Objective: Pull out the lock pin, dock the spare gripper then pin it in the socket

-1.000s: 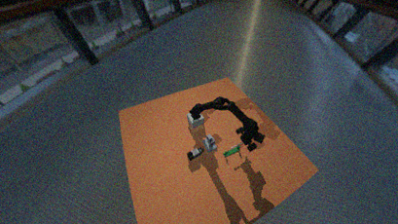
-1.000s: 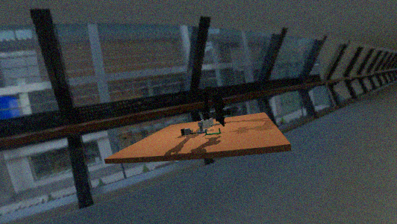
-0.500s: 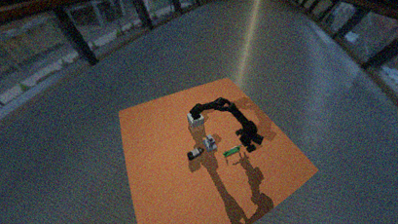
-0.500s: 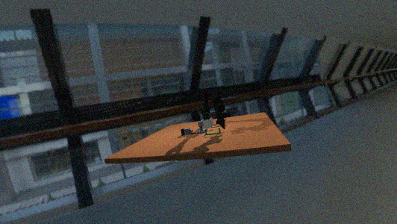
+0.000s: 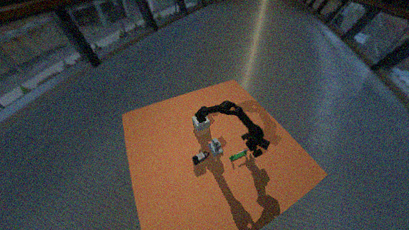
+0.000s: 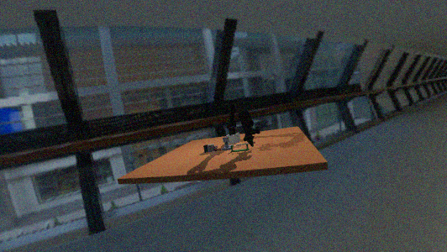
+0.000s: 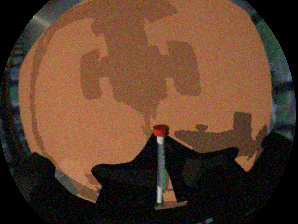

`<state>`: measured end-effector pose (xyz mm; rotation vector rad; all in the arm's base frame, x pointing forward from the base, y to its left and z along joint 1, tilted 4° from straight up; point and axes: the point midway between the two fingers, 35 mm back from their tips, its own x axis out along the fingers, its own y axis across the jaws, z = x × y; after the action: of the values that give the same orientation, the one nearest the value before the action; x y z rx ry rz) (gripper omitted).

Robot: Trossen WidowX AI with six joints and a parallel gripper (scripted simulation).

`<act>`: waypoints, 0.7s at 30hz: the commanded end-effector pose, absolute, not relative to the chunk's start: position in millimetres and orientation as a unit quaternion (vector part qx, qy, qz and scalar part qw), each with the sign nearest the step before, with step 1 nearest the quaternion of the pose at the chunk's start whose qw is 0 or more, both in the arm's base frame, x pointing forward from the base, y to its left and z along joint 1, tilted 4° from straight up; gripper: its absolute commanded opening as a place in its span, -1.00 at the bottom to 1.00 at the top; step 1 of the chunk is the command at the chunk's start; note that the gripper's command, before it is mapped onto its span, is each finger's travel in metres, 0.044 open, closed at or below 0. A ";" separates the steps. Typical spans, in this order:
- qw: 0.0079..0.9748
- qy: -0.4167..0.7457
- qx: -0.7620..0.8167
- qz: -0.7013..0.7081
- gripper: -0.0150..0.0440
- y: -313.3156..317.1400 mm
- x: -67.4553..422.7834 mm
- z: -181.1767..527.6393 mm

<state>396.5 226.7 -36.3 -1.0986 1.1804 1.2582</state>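
Observation:
My gripper (image 5: 258, 152) (image 6: 251, 144) (image 7: 157, 134) is shut on the lock pin, low over the board. The pin (image 7: 160, 162) has a red head and a pale shaft and stands between the dark fingers in the wrist view; it is too small to tell in the top and exterior views. The grey mount (image 5: 215, 147) (image 6: 226, 147) stands left of my gripper. The dark and pale spare gripper (image 5: 200, 157) (image 6: 208, 148) lies left of the mount, apart from my gripper. Whether its spigot touches the socket is too small to tell.
A green stand (image 5: 238, 156) (image 6: 239, 151) is between the mount and my gripper, close to the gripper. The arm's pale base (image 5: 201, 123) is behind the mount. All stand on the orange board (image 5: 167, 198) (image 6: 168, 168). A grey part (image 7: 67, 182) shows at the wrist view's lower left.

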 end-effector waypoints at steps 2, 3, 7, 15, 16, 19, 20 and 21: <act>0.520 0.491 -0.460 0.526 -0.49 226.6 396.7 -37.0; 0.520 0.491 -0.460 0.526 -0.49 226.6 396.7 -37.0; 0.520 0.491 -0.460 0.526 -0.49 226.6 396.7 -37.0; 0.521 0.492 -0.458 0.525 -0.31 226.7 396.5 -36.5; 0.521 0.492 -0.458 0.525 -0.22 226.7 396.5 -36.5; 0.521 0.492 -0.458 0.525 0.04 226.7 396.5 -36.5; 0.521 0.492 -0.458 0.525 0.13 226.7 396.5 -36.5; 0.521 0.492 -0.458 0.525 0.19 226.7 396.5 -36.5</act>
<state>396.4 226.7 -36.5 -1.0982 1.1807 1.2584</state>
